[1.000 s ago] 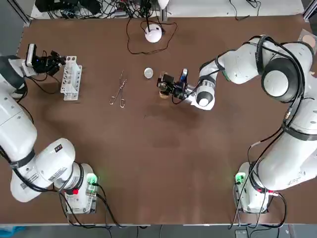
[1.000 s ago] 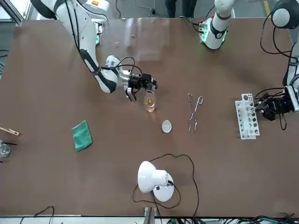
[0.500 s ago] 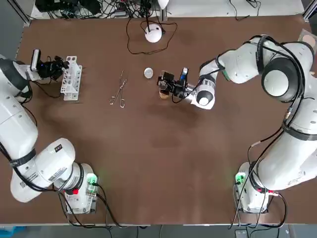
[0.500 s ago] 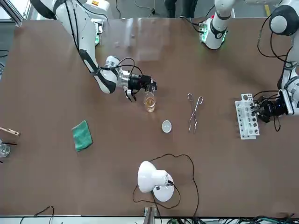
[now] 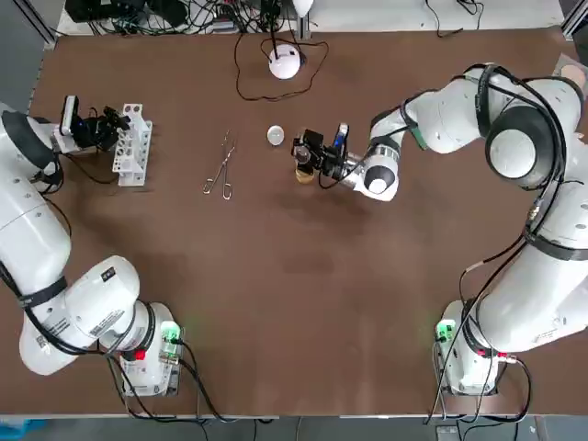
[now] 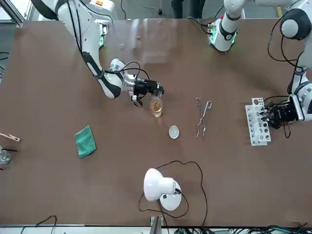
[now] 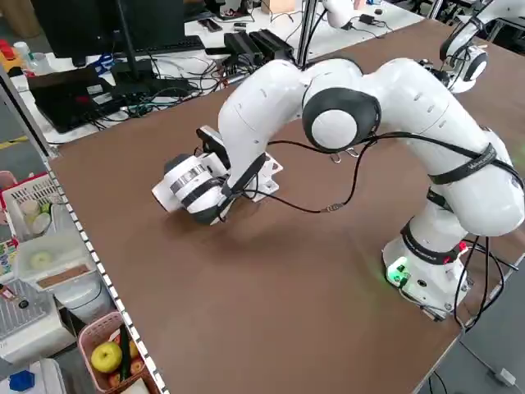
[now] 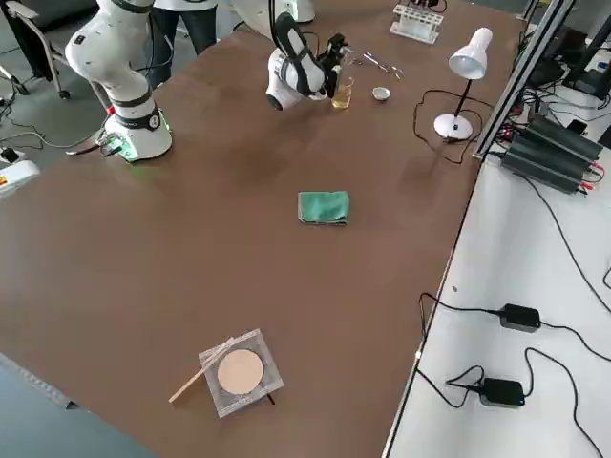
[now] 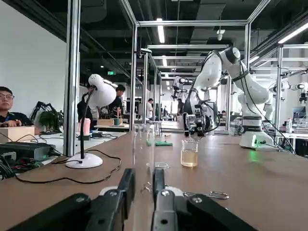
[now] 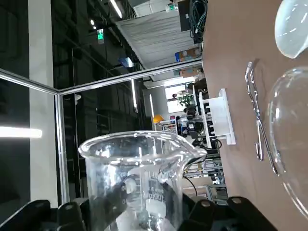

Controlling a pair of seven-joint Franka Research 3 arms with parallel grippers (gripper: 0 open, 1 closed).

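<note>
Brown bench (image 5: 276, 303) top stretches wide under both arms, and we find it thinly strewn: a white desk lamp (image 5: 285, 62) with its black cord, a small round glass dish (image 5: 275, 135), metal tongs (image 5: 220, 165), a green cloth (image 6: 86, 141), and off to the robot's right a wire gauze pad (image 8: 239, 372).

The right tool (image 5: 303, 156) is at a small beaker (image 6: 156, 107) of amber liquid, which stands upright mid-bench near the dish. The tool is clenched on a second, clear beaker above it.

The left tool (image 5: 112, 121), just beside the white tube rack (image 5: 131, 145) near the bench's left edge, is clenched on a clear glass tube (image 9: 144, 154).

Around us we see aluminium framing, ceiling strip lights, a white side bench (image 8: 496, 239) with cables and power bricks (image 8: 520, 318), and a person (image 9: 7, 108) seated beyond.
</note>
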